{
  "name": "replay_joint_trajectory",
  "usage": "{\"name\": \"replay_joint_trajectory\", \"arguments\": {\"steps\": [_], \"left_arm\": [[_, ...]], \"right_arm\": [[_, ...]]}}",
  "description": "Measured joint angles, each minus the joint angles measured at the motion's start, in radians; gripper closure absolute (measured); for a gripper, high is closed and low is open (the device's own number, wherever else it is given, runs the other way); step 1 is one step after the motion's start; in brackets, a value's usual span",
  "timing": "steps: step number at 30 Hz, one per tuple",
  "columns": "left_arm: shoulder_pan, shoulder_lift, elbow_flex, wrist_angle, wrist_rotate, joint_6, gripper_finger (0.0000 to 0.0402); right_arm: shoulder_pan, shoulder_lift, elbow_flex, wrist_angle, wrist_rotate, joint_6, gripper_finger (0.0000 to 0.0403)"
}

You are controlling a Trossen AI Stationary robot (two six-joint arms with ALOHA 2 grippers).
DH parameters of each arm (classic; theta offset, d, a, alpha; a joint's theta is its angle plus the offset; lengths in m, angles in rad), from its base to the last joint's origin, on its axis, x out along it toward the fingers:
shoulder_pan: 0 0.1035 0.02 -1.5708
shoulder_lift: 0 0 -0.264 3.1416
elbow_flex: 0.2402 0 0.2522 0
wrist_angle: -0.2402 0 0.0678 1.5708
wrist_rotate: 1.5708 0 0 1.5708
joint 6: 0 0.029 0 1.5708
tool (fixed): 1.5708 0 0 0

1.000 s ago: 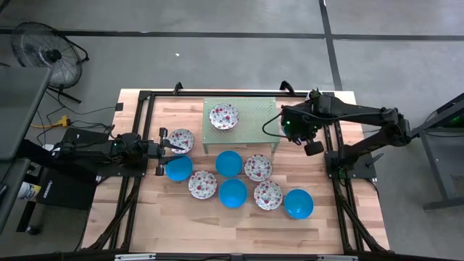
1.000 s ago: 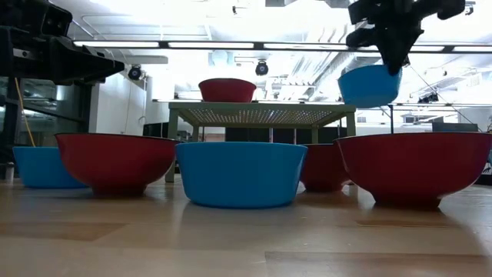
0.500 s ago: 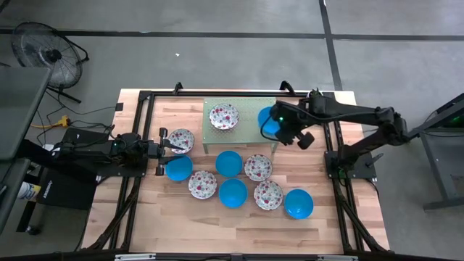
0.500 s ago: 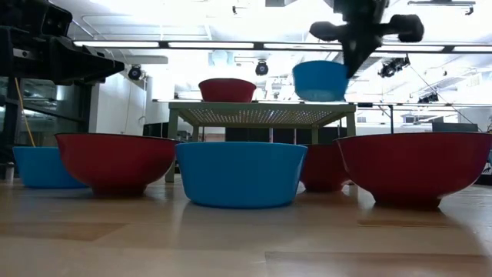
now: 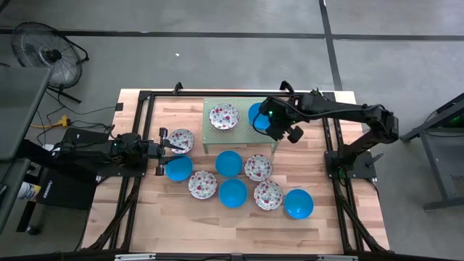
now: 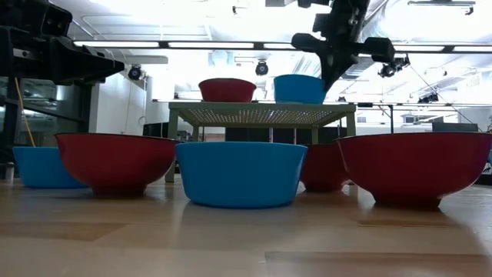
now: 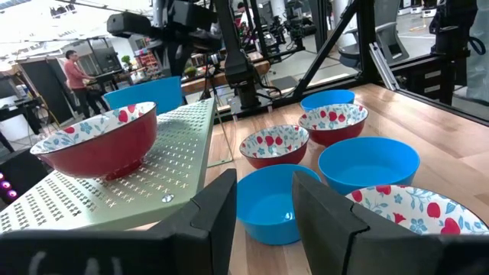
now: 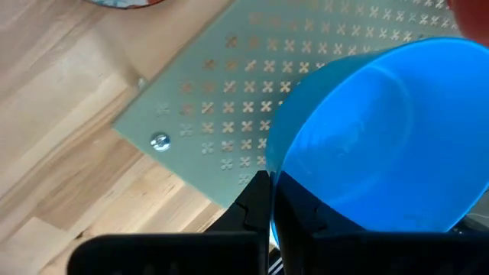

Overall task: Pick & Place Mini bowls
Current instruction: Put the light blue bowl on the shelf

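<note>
On the pale green perforated stand at the far middle of the bench, the right hand holds a blue bowl, its fingers clamped on the bowl's rim. In the low view that bowl sits level with the stand's top, right of a floral bowl that already stands there; whether it quite touches the surface I cannot tell. The right wrist view shows the blue bowl over the stand's perforated plate, near its corner, with the two dark fingers pinched together on the rim.

The left hand waits at the left side of the bench, just beside a floral bowl and above another blue bowl. Its fingers stand apart, with nothing between them.

On the bench in front of the stand lie the other mini bowls: a blue one just near the stand, floral ones around it, a blue one nearer still, and a blue one at the near right. A person shows in the room beyond, in the left wrist view.
</note>
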Motion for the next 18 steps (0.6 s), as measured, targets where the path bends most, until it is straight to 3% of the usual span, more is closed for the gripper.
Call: {"name": "replay_joint_trajectory", "arguments": {"steps": [18], "left_arm": [[0.000, 0.000, 0.000, 0.000, 0.000, 0.000, 0.0278]], "right_arm": [[-0.018, 0.012, 0.000, 0.022, -0.008, 0.056, 0.0398]]}}
